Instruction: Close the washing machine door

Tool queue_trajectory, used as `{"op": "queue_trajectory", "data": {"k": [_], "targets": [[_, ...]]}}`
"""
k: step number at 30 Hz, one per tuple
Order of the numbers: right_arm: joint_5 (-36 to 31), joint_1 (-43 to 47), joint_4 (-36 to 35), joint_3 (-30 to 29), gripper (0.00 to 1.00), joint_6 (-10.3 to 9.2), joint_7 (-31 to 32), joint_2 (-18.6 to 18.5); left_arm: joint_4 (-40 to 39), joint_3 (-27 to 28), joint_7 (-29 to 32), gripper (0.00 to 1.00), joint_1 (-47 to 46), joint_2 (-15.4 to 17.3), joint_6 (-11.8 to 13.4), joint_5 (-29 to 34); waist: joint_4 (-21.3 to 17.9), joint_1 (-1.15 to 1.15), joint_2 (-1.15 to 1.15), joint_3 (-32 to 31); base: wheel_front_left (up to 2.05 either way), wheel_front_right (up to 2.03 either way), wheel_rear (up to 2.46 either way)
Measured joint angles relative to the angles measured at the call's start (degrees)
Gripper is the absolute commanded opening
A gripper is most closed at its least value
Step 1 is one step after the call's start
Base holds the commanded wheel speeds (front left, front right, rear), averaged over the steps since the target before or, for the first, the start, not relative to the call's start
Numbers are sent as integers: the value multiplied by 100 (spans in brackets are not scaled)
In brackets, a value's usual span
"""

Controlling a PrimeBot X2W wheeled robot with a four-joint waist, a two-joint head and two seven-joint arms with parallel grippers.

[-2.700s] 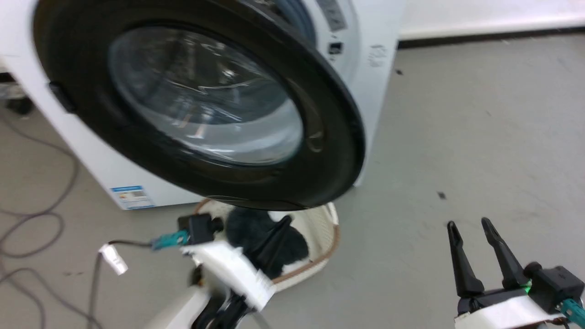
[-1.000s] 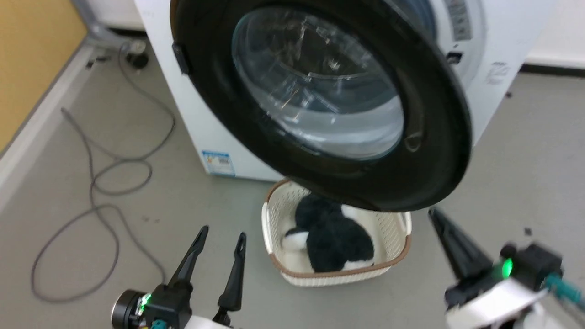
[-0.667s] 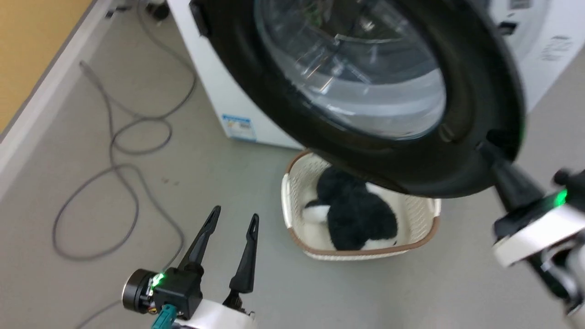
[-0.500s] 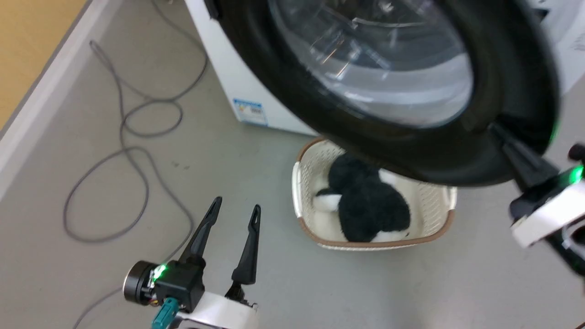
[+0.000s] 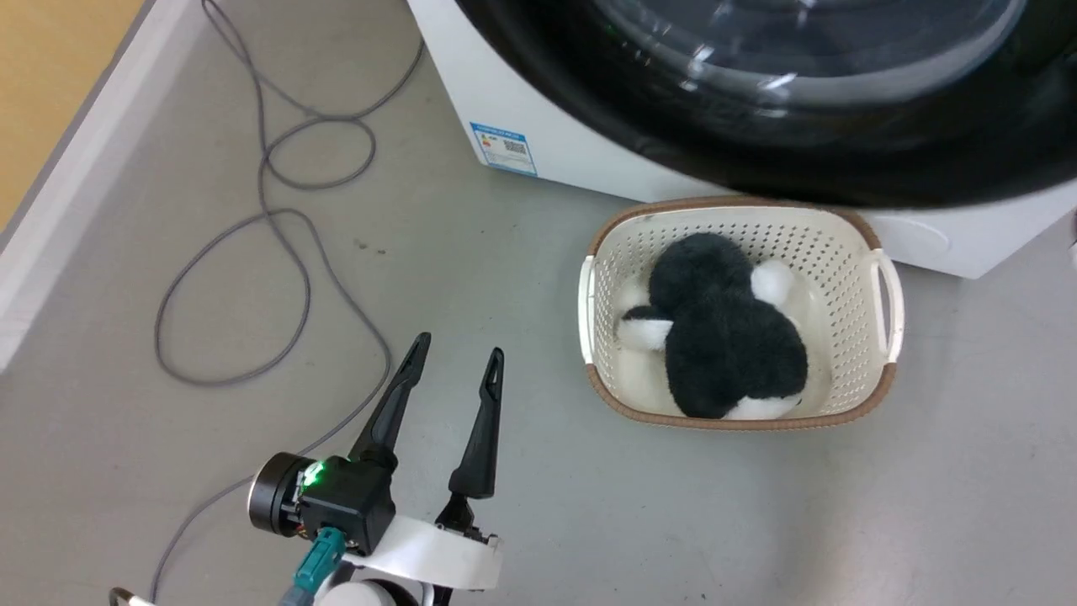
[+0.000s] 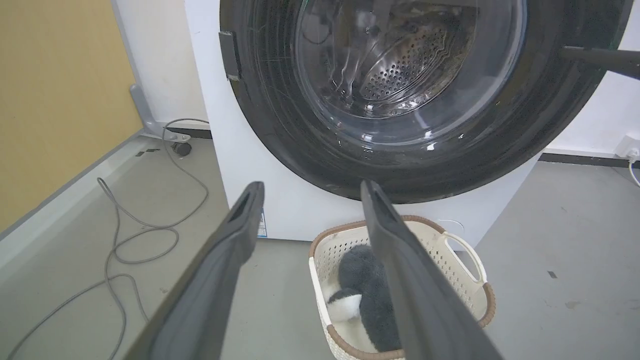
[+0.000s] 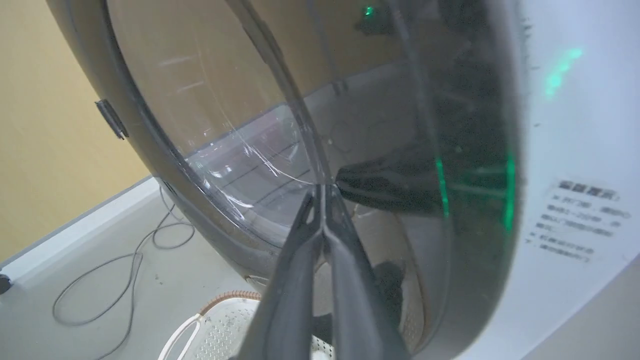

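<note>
Head view: the lower arc of the washing machine door point(image 5: 757, 160) overhangs the white washing machine point(image 5: 572, 143), near whose lower corner a blue sticker point(image 5: 503, 148) shows. On the grey floor just before the machine stands a cream basket point(image 5: 890, 303) holding a black-and-white plush toy point(image 5: 724, 353). A grey cable point(image 5: 278, 252) loops to the left. The left gripper point(image 5: 459, 345) hangs over bare floor, well apart from basket and door, its two fingers spread and empty.

Left wrist view: this view alone takes in nearly the whole door. The perforated steel drum point(image 6: 400, 70) is seen through the door's glass, and a small tab point(image 6: 230, 55) sits on its rim.

Right wrist view: the right gripper point(image 7: 322, 192) has its two fingers brought together, tips meeting with nothing between them. The tips rest against the door's outer face.

Orientation: the door is round (hence no long axis). Its disc stands upright and is swung out from the machine's front, its glossy face looking out toward the robot. It is not latched.

Count: one door, one machine, one basket, one toy, two grippers.
</note>
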Motion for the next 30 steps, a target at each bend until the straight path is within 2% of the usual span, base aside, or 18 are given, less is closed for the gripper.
{"op": "queue_trajectory", "data": {"k": [8,16,23,30], "targets": [[-79,-704,934,-232,0,46,26,164,-41,-98,0,100,-76,-1,83,-87,91,0,0,133,0,0,0],[-175,-910,1423,-230,0,52,-77,477,-9,-101,0,100,-76,-2,151,-94,79,0,0,55,0,0,0],[-157,-711,1466,-104,0,-3,-410,616,79,58,0,100,-64,-4,147,-107,-87,0,0,-317,0,0,0],[60,318,955,-27,0,-5,-642,835,252,358,0,100,118,-8,107,-179,-350,-1,0,-891,0,0,0]]}}
